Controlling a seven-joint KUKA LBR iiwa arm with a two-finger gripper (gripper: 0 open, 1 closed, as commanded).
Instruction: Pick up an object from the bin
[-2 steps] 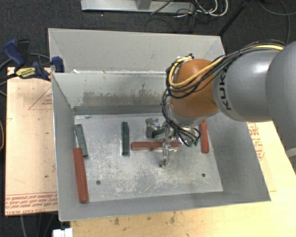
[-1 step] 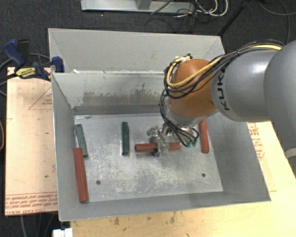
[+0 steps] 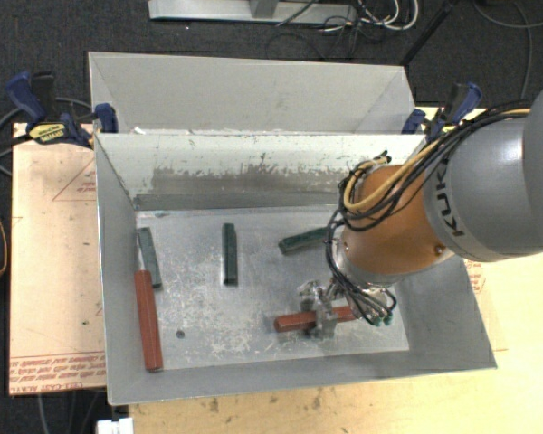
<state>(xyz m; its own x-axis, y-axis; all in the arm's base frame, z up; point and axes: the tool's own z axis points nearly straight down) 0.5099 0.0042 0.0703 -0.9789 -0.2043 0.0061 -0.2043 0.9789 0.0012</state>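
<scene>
My gripper [image 3: 323, 319] is low in the bin's front right part, its fingers down at a short reddish-brown bar [image 3: 294, 321] that lies flat on the floor. The bar's left end sticks out to the left of the fingers; the right end sticks out to their right. A dark green bar [image 3: 300, 240] lies tilted just behind the gripper, partly under the arm's orange cover.
Another dark green bar [image 3: 229, 253] lies upright in the bin's middle. Along the left wall a long reddish-brown bar [image 3: 147, 321] lies lengthwise, with a grey-green bar [image 3: 148, 257] behind it. The arm and its orange cover hide the right side of the bin.
</scene>
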